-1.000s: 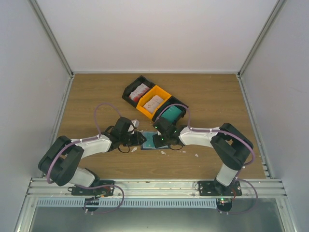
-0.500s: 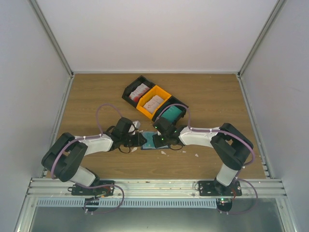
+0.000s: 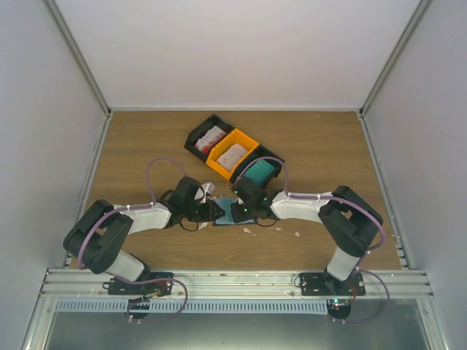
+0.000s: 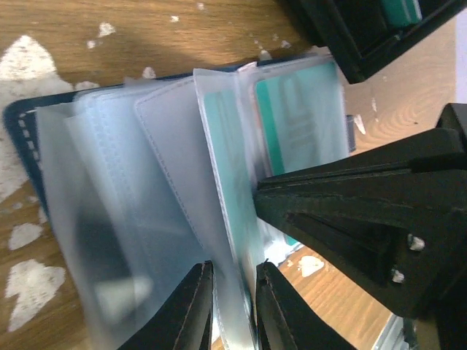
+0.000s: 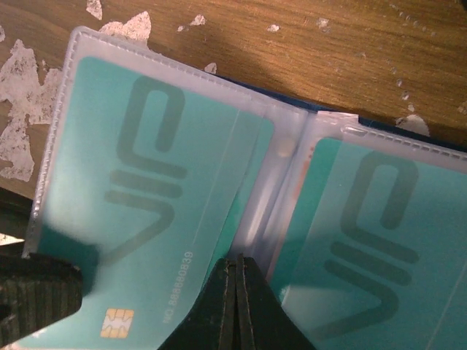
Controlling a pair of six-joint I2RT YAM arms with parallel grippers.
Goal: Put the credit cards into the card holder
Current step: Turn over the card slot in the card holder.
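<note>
Your left pincer (image 4: 233, 270) has its two fingers very close together, with one clear sleeve (image 4: 230, 219) of the card holder (image 4: 18, 127) standing up between them. You cannot tell if the fingers squeeze the sleeve or only sit beside it.

Your right pincer (image 5: 237, 266) is closed tight. Its two fingers touch each other and nothing shows between them. Its tip sits right at the fold where two sleeves meet.

You can see the card holder lying open on the table (image 3: 146, 146), between the two pincers and just in front of the bins. Its dark blue cover lies flat on the wood. Its clear sleeves fan out like the pages of a book.

One teal card (image 5: 146, 197) sits inside the sleeve left of the fold in the right wrist view. It has a small gold chip near its bottom edge. A second teal card (image 5: 365, 240) sits inside the sleeve right of the fold.

More teal cards (image 3: 260, 173) lie in the near black bin (image 3: 271, 161). White cards with red print lie in the orange bin (image 3: 248, 140) and in the far black bin (image 3: 195, 135).

Small white bits (image 5: 14, 138) are on the wood beside the card holder.
</note>
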